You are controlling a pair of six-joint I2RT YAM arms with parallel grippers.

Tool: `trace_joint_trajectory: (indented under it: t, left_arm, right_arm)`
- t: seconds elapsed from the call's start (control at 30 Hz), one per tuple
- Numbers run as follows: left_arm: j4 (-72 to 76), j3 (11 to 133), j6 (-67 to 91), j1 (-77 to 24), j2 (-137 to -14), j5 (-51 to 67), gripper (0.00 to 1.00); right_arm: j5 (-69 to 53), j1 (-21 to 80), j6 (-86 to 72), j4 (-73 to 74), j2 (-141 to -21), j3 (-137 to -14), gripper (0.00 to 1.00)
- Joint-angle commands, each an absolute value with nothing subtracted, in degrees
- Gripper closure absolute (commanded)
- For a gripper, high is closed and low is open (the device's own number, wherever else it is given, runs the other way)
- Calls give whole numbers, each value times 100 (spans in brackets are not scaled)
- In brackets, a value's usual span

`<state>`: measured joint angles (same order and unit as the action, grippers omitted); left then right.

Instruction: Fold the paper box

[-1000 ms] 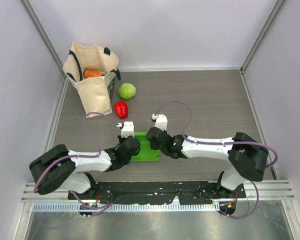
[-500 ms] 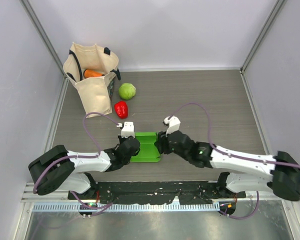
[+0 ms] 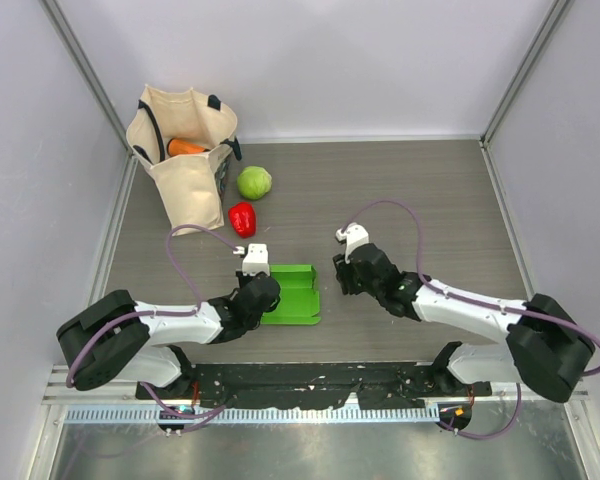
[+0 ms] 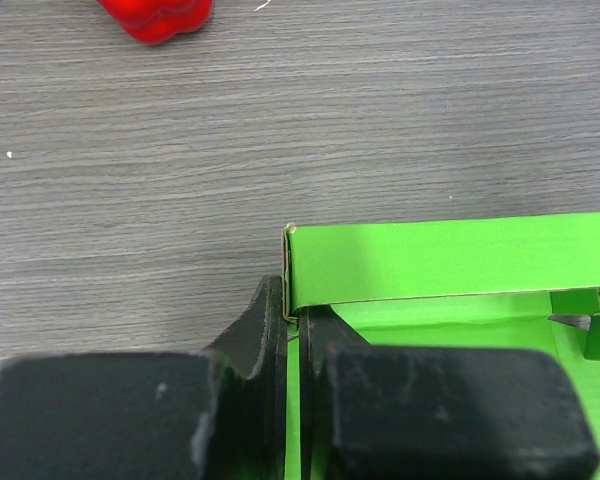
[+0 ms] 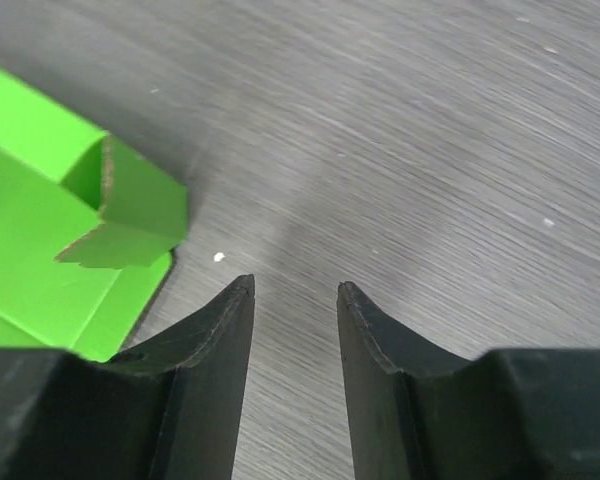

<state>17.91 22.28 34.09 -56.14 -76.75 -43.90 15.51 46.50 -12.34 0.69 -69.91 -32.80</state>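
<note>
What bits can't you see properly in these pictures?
- Top view: the left gripper covers the left edge of the paper box.
- Left wrist view: the top edge cuts off the red pepper.
- Top view: the walls of the bag hide most of its inside.

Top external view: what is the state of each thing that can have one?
Bright green card paper box: partly folded, one wall clamped.
Left pincer: shut on the box wall.
Right pincer: open, empty, apart from the box.
Cream cloth bag: standing, mouth open.
</note>
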Motion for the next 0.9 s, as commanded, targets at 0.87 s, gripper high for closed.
trace_joint_trajectory:
  t: [0.87]
  left_arm:
    - [1679, 2206, 3384, -5634, -7603, -4447, 100]
  right_arm:
    - [1924, 5677, 334, -3656, -8771, -3261, 73]
